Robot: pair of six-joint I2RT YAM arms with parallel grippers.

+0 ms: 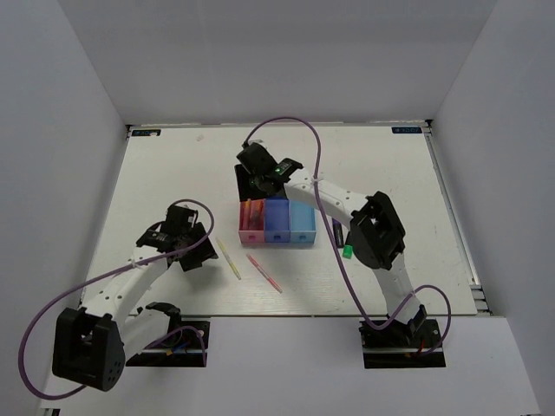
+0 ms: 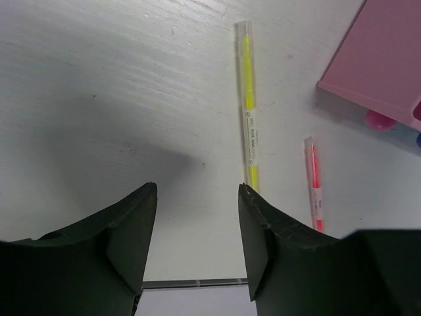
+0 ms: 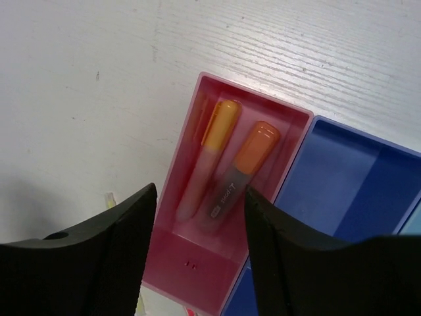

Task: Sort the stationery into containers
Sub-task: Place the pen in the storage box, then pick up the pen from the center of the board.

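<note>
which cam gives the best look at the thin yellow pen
Left wrist: the thin yellow pen shows full length and close, just ahead of the open left gripper. Top external shows it only as a small pale line. Right wrist catches at most a yellow sliver beside its finger.

Your bench (image 2: pixel 99 79) has a matt white finish, finely streaked like brushed paint, and on it the yellow pen (image 2: pixel 248 112) and the pink-red pen (image 2: pixel 314 191) have clear, glossy plastic barrels with white label bands. The pink-red bin (image 3: pixel 179 168) and the dark blue bin (image 3: pixel 342 171) look like smooth moulded plastic with a soft sheen, and the highlighters (image 3: pixel 212 155) have shiny orange caps over frosted bodies. Your left tool (image 2: pixel 197 197) and right tool (image 3: pixel 199 197) show matt black plastic, faintly grainy at the edges.
</note>
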